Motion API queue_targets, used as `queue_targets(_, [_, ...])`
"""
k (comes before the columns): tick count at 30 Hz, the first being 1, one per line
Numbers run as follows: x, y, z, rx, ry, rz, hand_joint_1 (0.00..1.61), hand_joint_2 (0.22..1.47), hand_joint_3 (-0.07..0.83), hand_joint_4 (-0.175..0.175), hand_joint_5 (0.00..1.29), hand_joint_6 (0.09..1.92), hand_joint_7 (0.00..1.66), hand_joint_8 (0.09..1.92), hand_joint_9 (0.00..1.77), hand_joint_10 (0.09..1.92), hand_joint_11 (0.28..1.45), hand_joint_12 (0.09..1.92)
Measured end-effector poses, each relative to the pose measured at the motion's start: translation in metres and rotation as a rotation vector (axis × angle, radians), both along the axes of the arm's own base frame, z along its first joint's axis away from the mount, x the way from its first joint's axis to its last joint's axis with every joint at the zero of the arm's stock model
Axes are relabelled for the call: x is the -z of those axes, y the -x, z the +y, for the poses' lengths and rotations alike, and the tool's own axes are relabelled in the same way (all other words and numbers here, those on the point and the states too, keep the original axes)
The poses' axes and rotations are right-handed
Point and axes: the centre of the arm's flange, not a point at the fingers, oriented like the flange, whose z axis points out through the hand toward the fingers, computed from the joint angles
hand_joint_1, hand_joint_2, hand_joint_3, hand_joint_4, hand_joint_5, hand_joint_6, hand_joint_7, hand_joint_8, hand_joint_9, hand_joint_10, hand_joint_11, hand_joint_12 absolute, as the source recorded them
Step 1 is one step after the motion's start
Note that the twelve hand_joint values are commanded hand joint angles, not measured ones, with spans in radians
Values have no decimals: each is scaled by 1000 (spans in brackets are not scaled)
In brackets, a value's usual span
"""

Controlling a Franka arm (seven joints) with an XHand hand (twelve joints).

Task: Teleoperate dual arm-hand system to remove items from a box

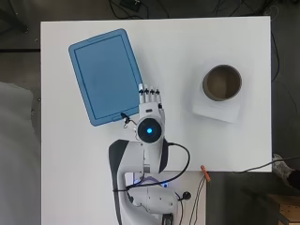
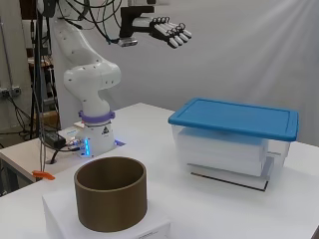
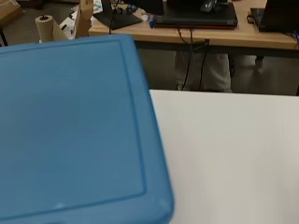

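The box (image 2: 227,149) is clear plastic with a blue lid (image 1: 105,75) snapped on, sitting on the far-left part of the white desk (image 1: 187,42) as seen from the arm's base. White stuff is stacked inside it. The hand (image 2: 167,31) hangs high up over the desk, just off the lid's right edge, fingers straight and holding nothing. Off to the right there's a brown cylinder (image 1: 221,83) standing on a flat white block (image 1: 215,110), well apart from the box.

Arm (image 2: 89,74) rises from base, bends over w/ wrist high above table, hand (image 2: 167,31) held roughly level, palm down, fingers (image 1: 149,93) straight & together, holding nothing.
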Motion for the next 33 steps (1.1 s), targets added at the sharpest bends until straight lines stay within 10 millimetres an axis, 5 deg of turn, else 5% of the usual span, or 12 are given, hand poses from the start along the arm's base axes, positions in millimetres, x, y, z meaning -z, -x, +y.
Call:
queue_targets(5, [-28,-86,-112,-45,41,-30,107,826,-4,15,171,87,274,87,399,87,475,87])
queue_targets(7, [-30,-118,-139,-46,88,-36,103,816,-7,14,156,87,270,87,386,87,473,87])
queue_targets(10, [-23,-131,-153,-65,120,-44,102,810,-7,16,152,87,246,87,336,87,453,87])
queue_targets(14, [11,-130,-125,-139,138,-18,52,787,-13,13,179,87,240,87,311,87,429,87])
queue_targets(19, [43,-131,-50,-228,170,-25,42,750,-16,-18,31,87,118,87,240,87,395,87])
queue_targets(26, [109,-90,18,-365,174,31,46,775,1,-62,0,87,81,87,213,87,392,87])
queue_targets(33, [169,-49,41,-534,236,114,45,786,4,-65,1,87,103,87,219,87,395,87])
